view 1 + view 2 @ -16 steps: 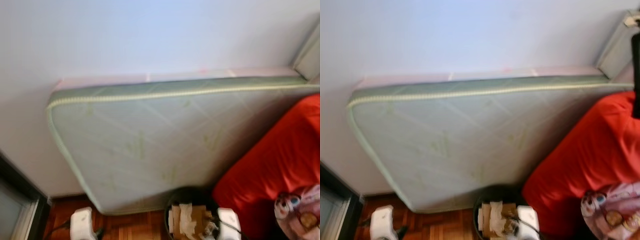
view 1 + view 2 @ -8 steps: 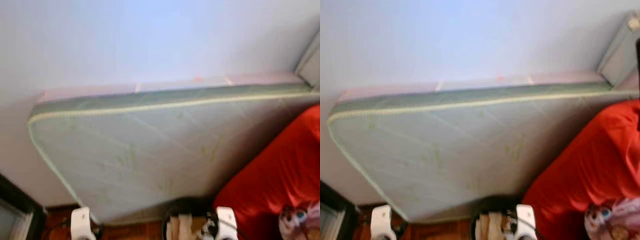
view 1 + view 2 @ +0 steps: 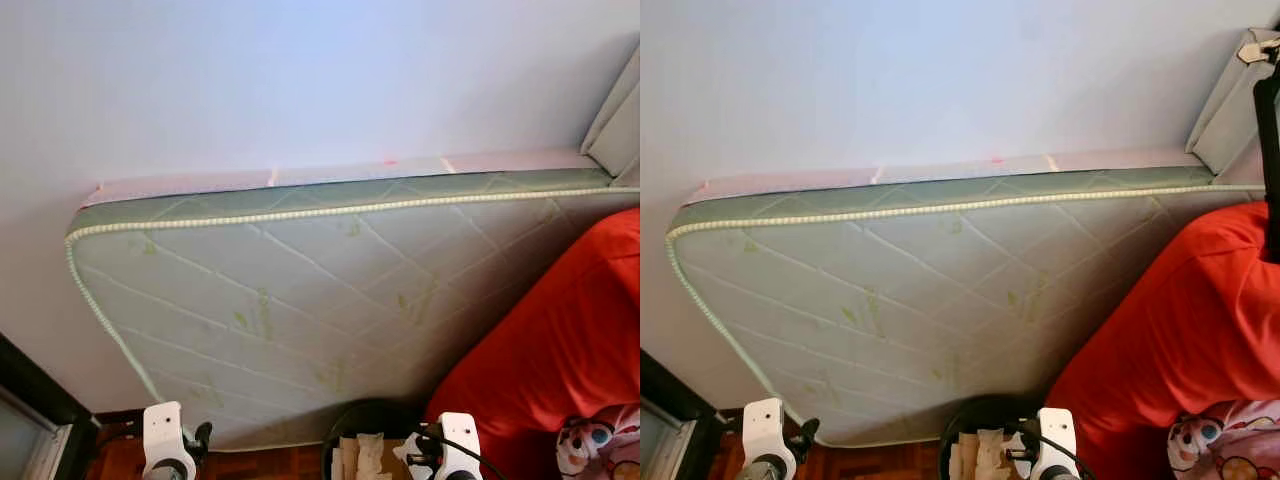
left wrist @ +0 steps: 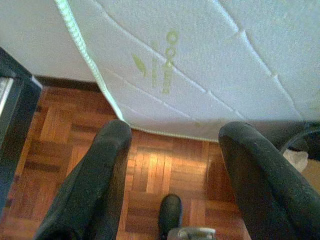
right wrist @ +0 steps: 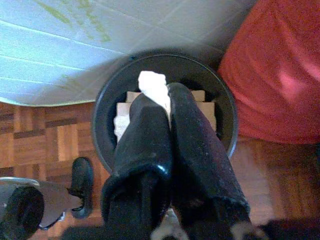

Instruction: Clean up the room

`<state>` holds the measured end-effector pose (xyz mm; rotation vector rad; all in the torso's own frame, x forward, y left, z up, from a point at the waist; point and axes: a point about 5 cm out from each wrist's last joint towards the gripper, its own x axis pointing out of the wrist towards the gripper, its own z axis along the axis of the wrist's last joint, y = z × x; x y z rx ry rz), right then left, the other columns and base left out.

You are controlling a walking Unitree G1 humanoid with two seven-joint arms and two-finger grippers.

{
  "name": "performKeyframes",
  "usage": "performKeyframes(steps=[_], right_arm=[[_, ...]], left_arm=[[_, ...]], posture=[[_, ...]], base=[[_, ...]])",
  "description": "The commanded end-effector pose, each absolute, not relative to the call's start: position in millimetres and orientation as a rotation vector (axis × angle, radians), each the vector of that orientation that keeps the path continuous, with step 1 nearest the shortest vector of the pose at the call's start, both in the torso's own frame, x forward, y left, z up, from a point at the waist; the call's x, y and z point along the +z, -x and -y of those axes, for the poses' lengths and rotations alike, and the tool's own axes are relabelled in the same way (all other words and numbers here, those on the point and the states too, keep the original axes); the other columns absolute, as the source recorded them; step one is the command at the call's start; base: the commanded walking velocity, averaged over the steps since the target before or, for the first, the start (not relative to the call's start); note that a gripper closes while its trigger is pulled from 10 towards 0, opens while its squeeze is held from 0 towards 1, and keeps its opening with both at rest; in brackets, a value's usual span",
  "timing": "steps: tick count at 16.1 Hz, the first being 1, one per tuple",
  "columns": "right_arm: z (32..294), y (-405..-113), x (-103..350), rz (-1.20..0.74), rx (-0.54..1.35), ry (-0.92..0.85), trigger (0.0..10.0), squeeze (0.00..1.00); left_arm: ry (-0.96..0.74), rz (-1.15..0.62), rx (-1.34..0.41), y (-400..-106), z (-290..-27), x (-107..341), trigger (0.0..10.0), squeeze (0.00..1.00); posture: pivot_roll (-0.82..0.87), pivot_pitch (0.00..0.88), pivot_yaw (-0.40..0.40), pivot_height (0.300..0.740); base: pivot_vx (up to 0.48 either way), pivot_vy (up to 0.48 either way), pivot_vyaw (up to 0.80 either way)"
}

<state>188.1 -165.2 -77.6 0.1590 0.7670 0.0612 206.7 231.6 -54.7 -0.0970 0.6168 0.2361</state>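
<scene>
— What has changed since a second ago?
— Both grippers have moved; right gripper (image 5: 167,107) still pinches a white tissue (image 5: 152,86) above the black bin (image 5: 226,112).
— And the left gripper (image 4: 172,150)?
— Fingers wide apart, over wooden floor (image 4: 165,165) beside the mattress (image 3: 320,290).

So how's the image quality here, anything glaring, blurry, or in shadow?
Both eye views are sharp and evenly lit. In the left wrist view, light glares off the wood floor beneath the mattress. In the right wrist view, the right gripper and bin look dark and the tissue overexposed.
</scene>
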Motion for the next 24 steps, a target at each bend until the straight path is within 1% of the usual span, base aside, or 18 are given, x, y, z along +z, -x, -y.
performKeyframes(steps=[1, 5, 10, 19, 20, 21, 22, 24], right_arm=[[167, -192, -74, -0.73, 0.058, -0.18, 10.0, 0.0], [166, -193, -73, -0.705, 0.074, -0.19, 10.0, 0.0], [166, -192, -73, -0.699, 0.06, -0.208, 10.0, 0.0], [167, -189, -74, -0.67, -0.024, -0.305, 10.0, 0.0], [167, -189, -74, -0.666, -0.03, -0.321, 10.0, 0.0], [166, -189, -74, -0.663, -0.032, -0.331, 10.0, 0.0], [166, -190, -73, -0.66, -0.036, -0.351, 10.0, 0.0], [166, -190, -73, -0.654, -0.035, -0.372, 10.0, 0.0]], left_arm=[[0.083, -0.601, 0.221, -207, -231, -54, 10.0, 0.0], [0.112, -0.539, 0.2, -209, -230, -50, 10.0, 0.0], [0.131, -0.522, 0.184, -209, -229, -49, 10.0, 0.0], [0.16, -0.498, 0.139, -209, -229, -48, 10.0, 0.0], [0.148, -0.368, 0.105, -237, -227, -26, 10.0, 0.0], [0.126, -0.163, 0.058, -279, -221, 15, 10.0, 0.0], [0.13, -0.112, 0.038, -291, -218, 28, 10.0, 0.0], [0.148, -0.112, 0.024, -294, -215, 29, 10.0, 0.0]], posture=[[0.07, 0.0, -0.005, 0.74], [0.08, 0.0, 0.001, 0.74], [0.08, 0.0, 0.004, 0.74], [0.08, 0.0, 0.017, 0.74], [0.08, 0.0, 0.017, 0.74], [0.08, 0.0, 0.015, 0.74], [0.08, 0.0, 0.013, 0.74], [0.08, 0.0, 0.008, 0.74]], base=[[0.0, 0.0, 0.0], [0.0, 0.0, 0.0], [0.0, 0.0, 0.0], [0.0, 0.0, 0.0], [0.0, 0.0, 0.0], [0.0, 0.0, 0.0], [0.0, 0.0, 0.0], [0.0, 0.0, 0.0]])
